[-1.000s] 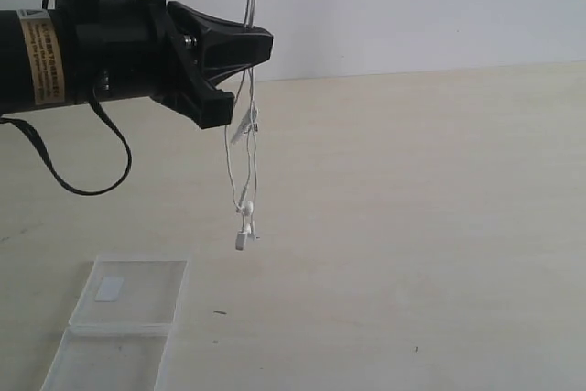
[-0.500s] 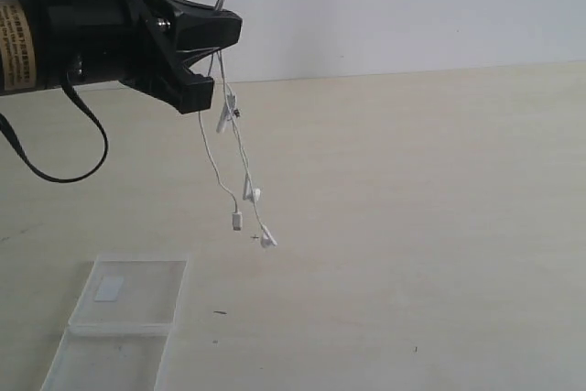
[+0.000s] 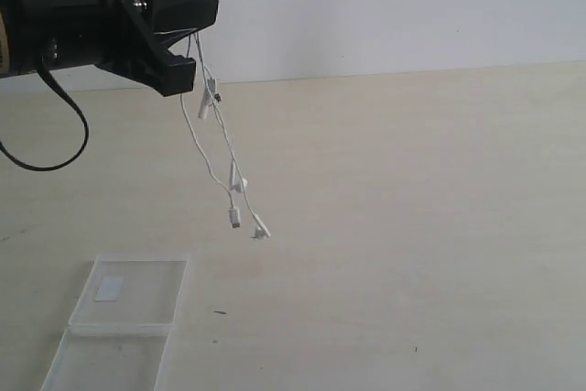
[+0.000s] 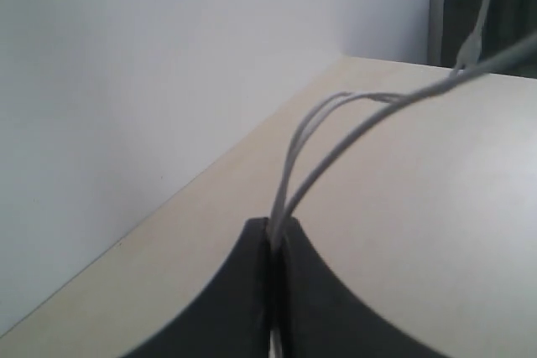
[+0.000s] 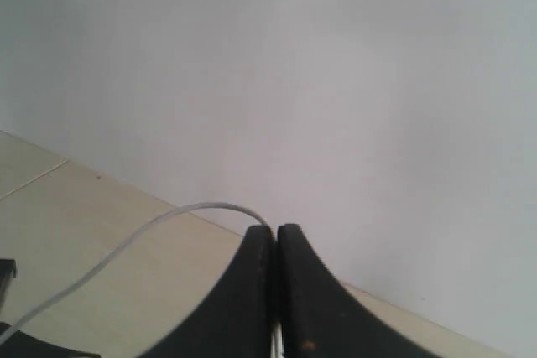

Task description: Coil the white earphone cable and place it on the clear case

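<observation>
Pale tabletop (image 3: 412, 226) with open clear case (image 3: 139, 307)

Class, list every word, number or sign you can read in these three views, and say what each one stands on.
No readable text in any view.
White label on the clear case: no print can be made out; it is either blank or too small to read.

White earphone cable (image 3: 236, 180), clear case (image 3: 146, 295) (white label (image 3: 110, 288))
</observation>
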You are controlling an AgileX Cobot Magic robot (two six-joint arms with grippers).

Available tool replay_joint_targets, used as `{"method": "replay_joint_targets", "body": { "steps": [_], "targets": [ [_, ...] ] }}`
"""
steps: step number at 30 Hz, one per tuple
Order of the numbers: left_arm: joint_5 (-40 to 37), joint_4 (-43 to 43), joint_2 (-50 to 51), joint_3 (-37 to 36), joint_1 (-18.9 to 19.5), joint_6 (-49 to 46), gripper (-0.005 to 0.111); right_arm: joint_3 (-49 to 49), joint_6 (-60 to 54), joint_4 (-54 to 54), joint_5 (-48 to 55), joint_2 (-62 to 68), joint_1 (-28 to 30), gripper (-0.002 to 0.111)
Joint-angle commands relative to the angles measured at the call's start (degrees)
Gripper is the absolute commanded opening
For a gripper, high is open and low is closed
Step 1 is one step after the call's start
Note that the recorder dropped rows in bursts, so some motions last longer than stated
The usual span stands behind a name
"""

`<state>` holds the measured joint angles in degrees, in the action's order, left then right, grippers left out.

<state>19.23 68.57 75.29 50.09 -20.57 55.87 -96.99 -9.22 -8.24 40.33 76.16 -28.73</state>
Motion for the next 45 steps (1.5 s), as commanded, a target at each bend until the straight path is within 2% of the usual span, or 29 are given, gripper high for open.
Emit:
{"method": "replay_joint_targets", "body": {
  "steps": [1, 6, 12, 15, 19, 24, 36, 42, 45],
  "targets": [
    [-1.8, -0.2, -2.0, 0.0, 0.0, 0.4, 0.000, 8.2, 0.3, 0.2, -5.1, -2.2, 0.1, 0.000],
    [-5.0, -0.2, -3.5, 0.0, 0.0, 0.4, 0.000, 17.0, 0.3, 1.8, -7.5, -4.0, 1.2, 0.000],
    [-4.9, -0.2, -4.4, 0.0, 0.0, 0.7, 0.000, 26.9, 0.1, 1.1, -12.4, -4.4, 1.4, 0.000],
    [-4.9, -0.2, -4.6, 0.0, 0.0, 2.1, 0.000, 31.3, 0.0, -1.4, -14.7, -4.4, 1.4, 0.000],
    [-4.9, -0.2, -4.6, 0.0, 0.0, 2.4, 0.000, 35.9, -6.4, -7.7, -15.7, -4.4, 1.4, 0.001],
    [-5.0, -0.2, -4.6, 0.0, 0.0, 2.3, 0.000, 38.6, -16.4, -15.4, -12.2, -4.1, 1.4, 0.011],
    [-5.0, -0.2, -4.7, 0.0, 0.0, 2.8, 0.000, 41.7, -19.4, -15.3, -9.4, 0.0, 1.4, 0.036],
    [-5.0, -0.2, -4.7, 0.0, 0.0, 2.8, 0.000, 41.7, -22.2, -15.4, -11.0, 0.1, 1.4, 0.058],
    [-5.0, -0.2, -4.8, 0.0, 0.0, 3.2, 0.000, 41.7, -24.5, -16.8, -12.1, 0.1, 1.4, 0.059]
  ]
}}
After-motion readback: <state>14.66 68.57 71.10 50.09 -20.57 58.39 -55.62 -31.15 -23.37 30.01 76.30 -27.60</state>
